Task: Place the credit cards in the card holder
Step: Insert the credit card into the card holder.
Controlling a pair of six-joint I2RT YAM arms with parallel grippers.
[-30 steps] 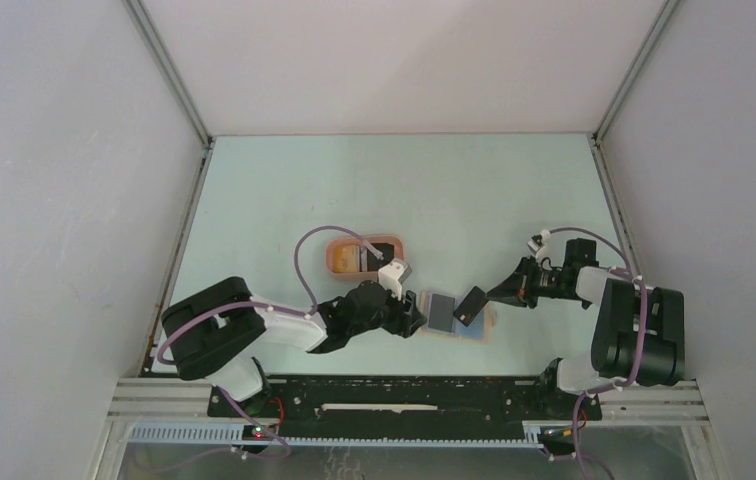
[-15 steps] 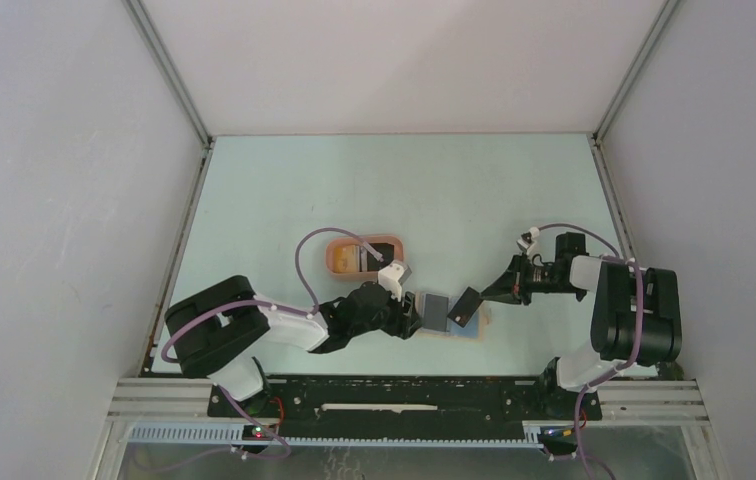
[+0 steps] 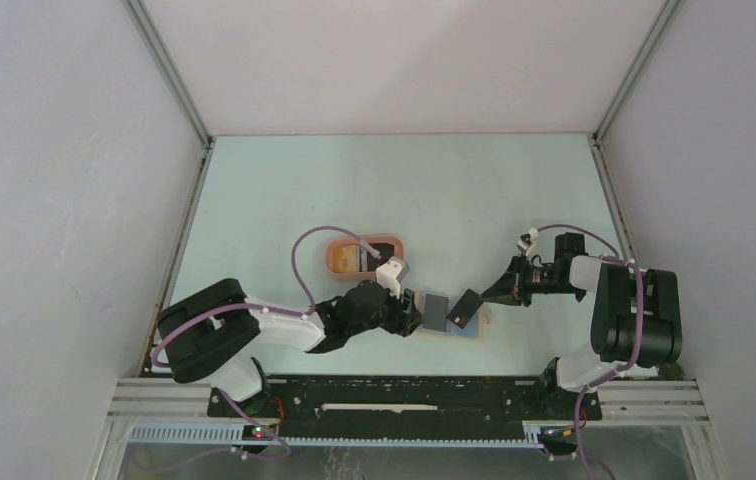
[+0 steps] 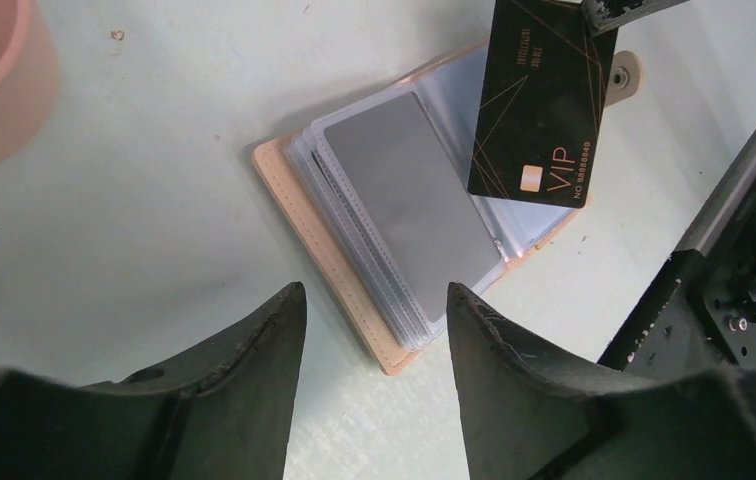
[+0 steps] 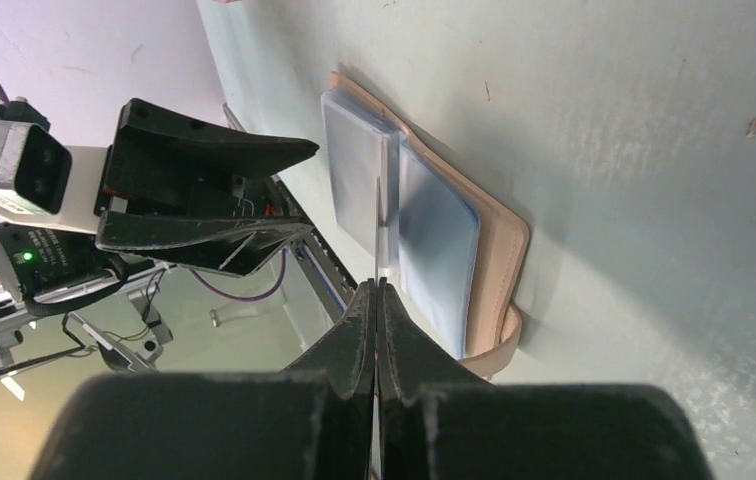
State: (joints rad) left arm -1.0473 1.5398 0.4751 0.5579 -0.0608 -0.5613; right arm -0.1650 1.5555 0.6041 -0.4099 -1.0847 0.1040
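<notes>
right pincer (image 5: 378, 288): clamped on black card (image 4: 539, 100) over card holder (image 4: 326, 258) | left pincer (image 4: 374, 300): spread, beside its edge

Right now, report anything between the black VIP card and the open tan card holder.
Nothing visible does. The right claw holds the black VIP card over the open beige-tan folding card holder; the open left claw is beside it.

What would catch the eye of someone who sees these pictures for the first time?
A black card marked VIP, pinched by the right end effector, hangs over the open card holder, which lies on the table between the arms. The left end effector stands open beside it, with a pink tray farther back.
</notes>
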